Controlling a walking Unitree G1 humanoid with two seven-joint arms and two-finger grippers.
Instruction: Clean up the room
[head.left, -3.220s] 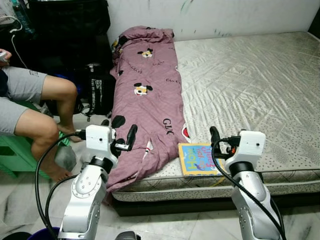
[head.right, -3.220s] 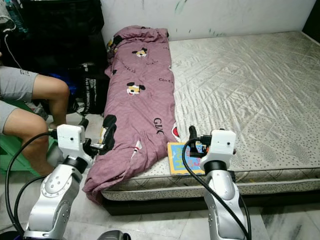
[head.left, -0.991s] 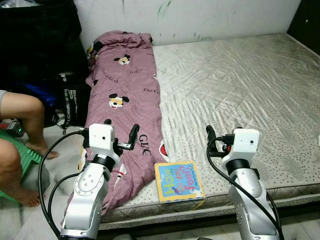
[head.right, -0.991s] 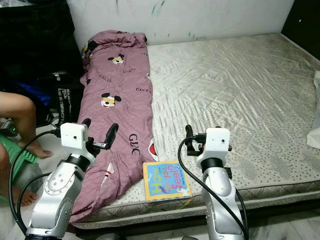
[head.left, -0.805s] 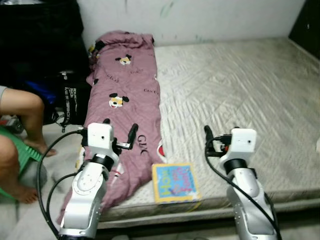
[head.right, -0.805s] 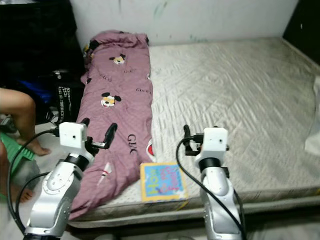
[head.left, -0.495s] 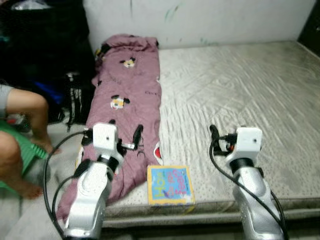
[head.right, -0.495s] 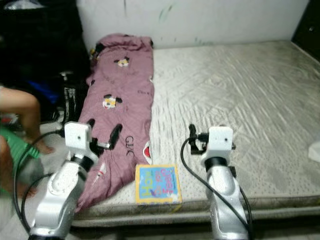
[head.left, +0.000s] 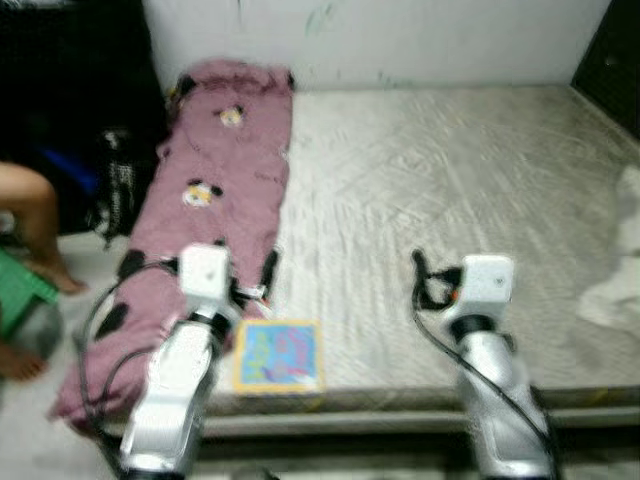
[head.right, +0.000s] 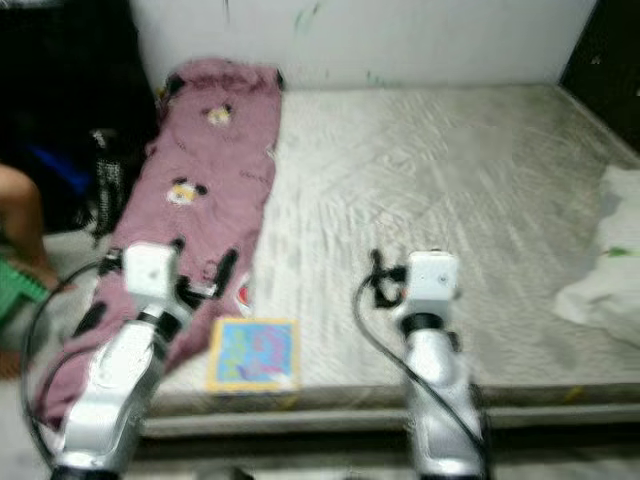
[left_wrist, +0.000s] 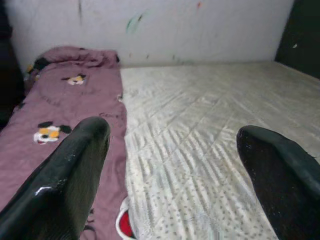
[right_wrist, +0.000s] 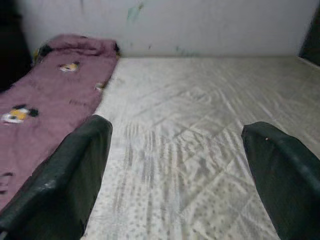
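Observation:
A mauve blanket (head.left: 215, 165) printed with cartoon mice lies along the left side of the bare mattress (head.left: 450, 180) and hangs over its front corner. A colourful picture book (head.left: 278, 355) lies flat at the mattress's front edge, just right of my left arm. At the right edge of the bed lies a crumpled white cloth (head.right: 600, 260). My left gripper (left_wrist: 170, 145) is held above the blanket's edge, open and holding nothing. Over the bare mattress, right of the book, my right gripper (right_wrist: 175, 145) is open too.
A person's bare leg (head.left: 25, 210) and a green stool (head.left: 20, 285) are on the floor at the left, next to a black bag (head.left: 115, 185). A white wall (head.left: 380, 35) backs the bed. Something dark (head.left: 610, 60) stands at the far right.
The camera has swung right and the picture is blurred: the white cloth has come into view and the person has slid toward the left edge. Both grippers stay open and empty.

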